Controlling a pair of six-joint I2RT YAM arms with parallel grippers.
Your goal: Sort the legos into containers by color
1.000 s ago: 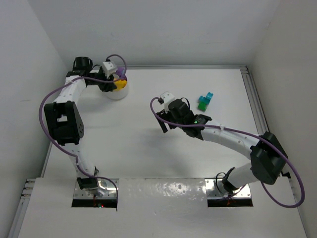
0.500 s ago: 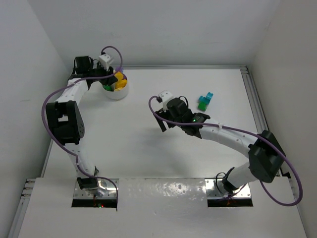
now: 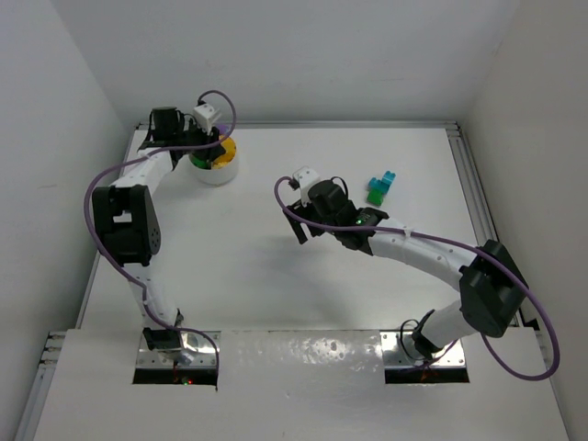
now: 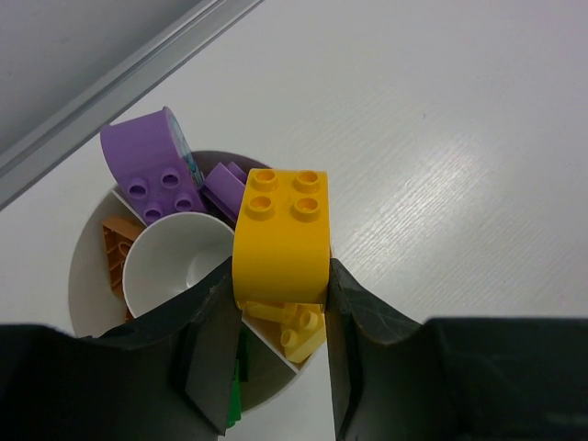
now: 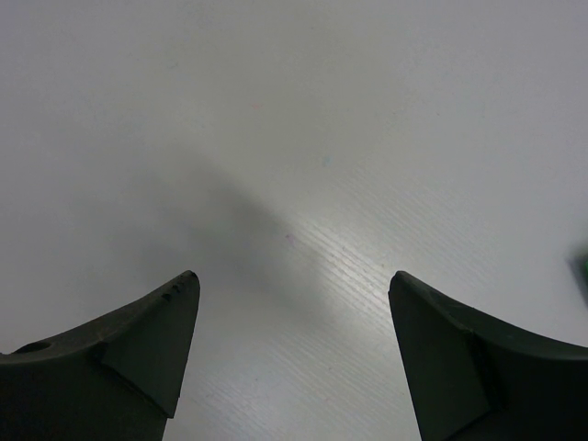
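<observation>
The white divided bowl (image 3: pixel 217 170) stands at the far left of the table; in the left wrist view (image 4: pixel 92 266) it holds purple bricks (image 4: pixel 147 165), an orange brick (image 4: pixel 116 257), small yellow bricks (image 4: pixel 299 329) and a green one (image 4: pixel 237 395). My left gripper (image 4: pixel 280 276) is shut on a large yellow brick (image 4: pixel 280 237) and holds it over the bowl's yellow section; the gripper also shows in the top view (image 3: pixel 217 147). My right gripper (image 5: pixel 289 294) is open and empty over bare table at mid-table (image 3: pixel 299 225). A teal brick (image 3: pixel 388 178) and a green brick (image 3: pixel 377 194) lie on the table at the right.
White walls enclose the table at the back and both sides. A metal rail (image 3: pixel 469 179) runs along the right edge and another along the back edge (image 4: pixel 119 83) behind the bowl.
My left gripper has shifted slightly right over the bowl with the yellow brick. My right arm has stayed almost still.
</observation>
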